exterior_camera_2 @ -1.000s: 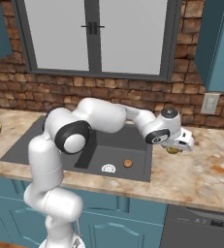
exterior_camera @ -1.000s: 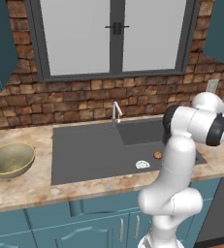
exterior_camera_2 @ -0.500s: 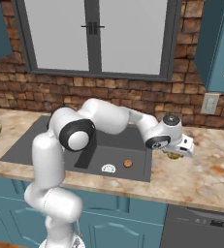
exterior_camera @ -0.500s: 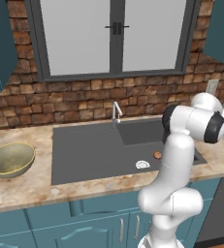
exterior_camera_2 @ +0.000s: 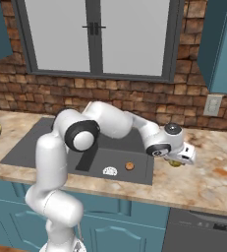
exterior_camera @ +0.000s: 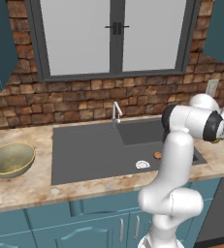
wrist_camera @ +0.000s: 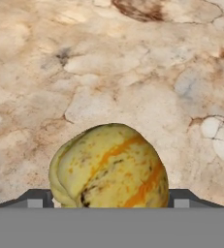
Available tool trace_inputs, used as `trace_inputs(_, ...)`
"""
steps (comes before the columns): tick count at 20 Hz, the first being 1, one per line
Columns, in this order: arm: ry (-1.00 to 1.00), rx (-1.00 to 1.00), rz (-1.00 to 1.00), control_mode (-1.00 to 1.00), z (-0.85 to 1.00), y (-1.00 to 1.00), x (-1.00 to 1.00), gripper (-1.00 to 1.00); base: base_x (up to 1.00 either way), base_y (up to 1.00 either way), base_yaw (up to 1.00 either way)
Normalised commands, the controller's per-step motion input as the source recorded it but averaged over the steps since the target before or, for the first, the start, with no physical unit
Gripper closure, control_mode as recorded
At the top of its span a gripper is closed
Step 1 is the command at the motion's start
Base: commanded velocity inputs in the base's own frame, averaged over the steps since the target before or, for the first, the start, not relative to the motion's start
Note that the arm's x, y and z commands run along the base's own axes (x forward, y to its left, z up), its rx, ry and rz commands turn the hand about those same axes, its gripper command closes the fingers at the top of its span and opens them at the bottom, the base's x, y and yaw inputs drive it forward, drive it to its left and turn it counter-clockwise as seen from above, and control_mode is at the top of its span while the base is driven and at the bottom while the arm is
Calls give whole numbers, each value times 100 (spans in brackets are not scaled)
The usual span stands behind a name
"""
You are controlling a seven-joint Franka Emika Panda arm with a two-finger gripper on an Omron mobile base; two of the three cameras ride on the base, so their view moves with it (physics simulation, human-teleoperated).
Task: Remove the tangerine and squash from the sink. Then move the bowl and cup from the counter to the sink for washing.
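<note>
Over the last second the end effector (exterior_camera_2: 180, 158) has dropped lower and drifted slightly toward the front of the bench (exterior_camera_2: 208, 177), bringing the squash (wrist_camera: 109, 167) down close to the marbled surface beside the sink (exterior_camera_2: 46, 147). In the hand view the yellow-green fruit sits between the two finger tips, which stand wide at either side of it; whether the pads press on it or have just let go I cannot tell, though the fruit looks to rest on or just above the stone. In the right base view it peeks out as a yellow-green sliver under the hand. This reads as the set-down of the squash, so that half of the clearing looks almost done. The tangerine (exterior_camera_2: 129, 166) lies in the basin beside the white drain (exterior_camera_2: 109, 171), so it is next. The bowl (exterior_camera: 9, 160) waits on the bench left of the sink.
</note>
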Motion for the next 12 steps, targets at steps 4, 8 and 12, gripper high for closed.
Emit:
trace_inputs(4, 0, 0, 0, -100, -26, -1, 0, 100, 0, 0, 0)
trace_inputs(8, 0, 0, 0, -100, -27, -2, 0, 100, 0, 0, 0)
trace_inputs(12, 0, 0, 0, -100, -28, -2, 0, 100, 0, 0, 0)
